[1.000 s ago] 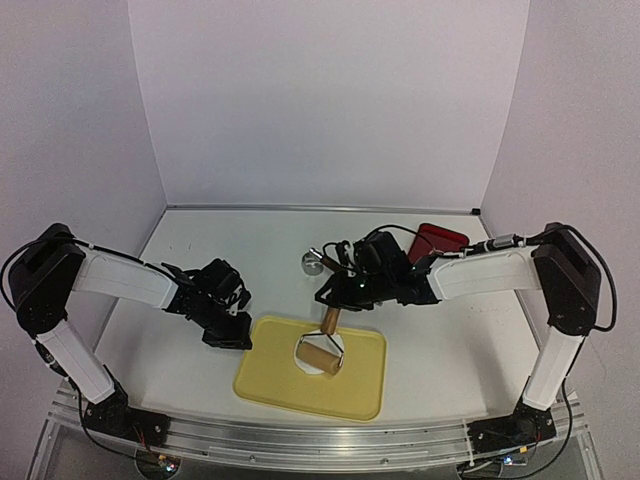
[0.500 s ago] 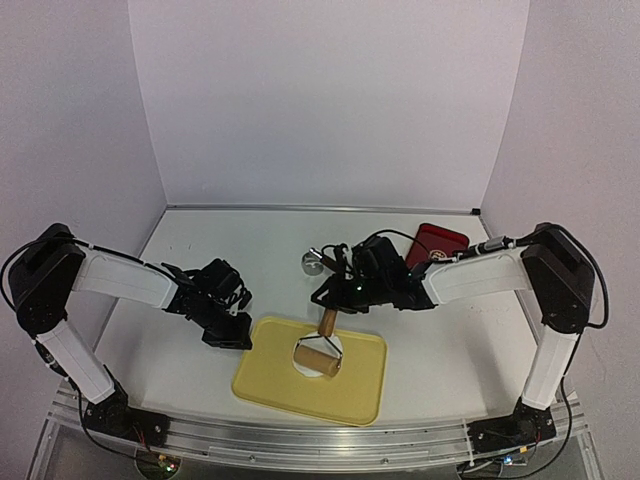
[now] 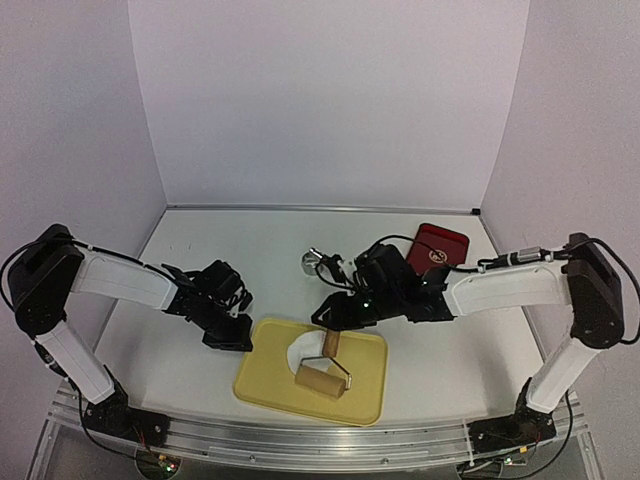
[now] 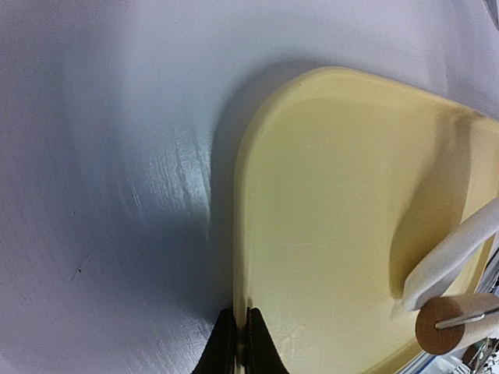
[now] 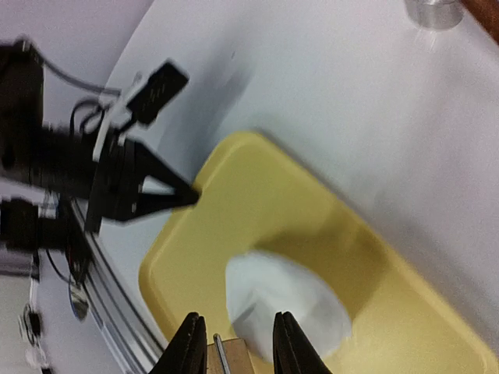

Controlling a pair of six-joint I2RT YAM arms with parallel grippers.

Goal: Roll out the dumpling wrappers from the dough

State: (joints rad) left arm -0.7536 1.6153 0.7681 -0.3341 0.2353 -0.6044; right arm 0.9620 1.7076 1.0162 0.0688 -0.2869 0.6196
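Note:
The dough [image 3: 302, 352] lies as a flat white sheet on a yellow tray [image 3: 365, 395]. A small wooden roller [image 3: 318, 378] rests on the dough's near edge. My right gripper [image 3: 334, 322] is shut on the roller's wooden handle [image 3: 330, 343]. In the right wrist view the handle [image 5: 235, 361] sits between the fingers [image 5: 192, 343], with the dough [image 5: 284, 300] just beyond. My left gripper [image 4: 240, 343] is shut on the tray's left rim [image 4: 240, 257]. The dough's edge [image 4: 460, 249] and the roller's end [image 4: 452, 323] show at the right of that view. No dumpling wrappers are in view.
A steel ring cutter [image 3: 311, 263] stands on the table behind the tray, also seen as the cutter [image 5: 433, 9] at the top of the right wrist view. A red flat object [image 3: 437, 245] lies at the back right. The table's metal front rail [image 3: 320, 440] runs close to the tray.
The right gripper has drawn the roller toward the tray's near edge, baring the dough behind it. The right arm has stretched lower and further forward. The left gripper kept its hold.

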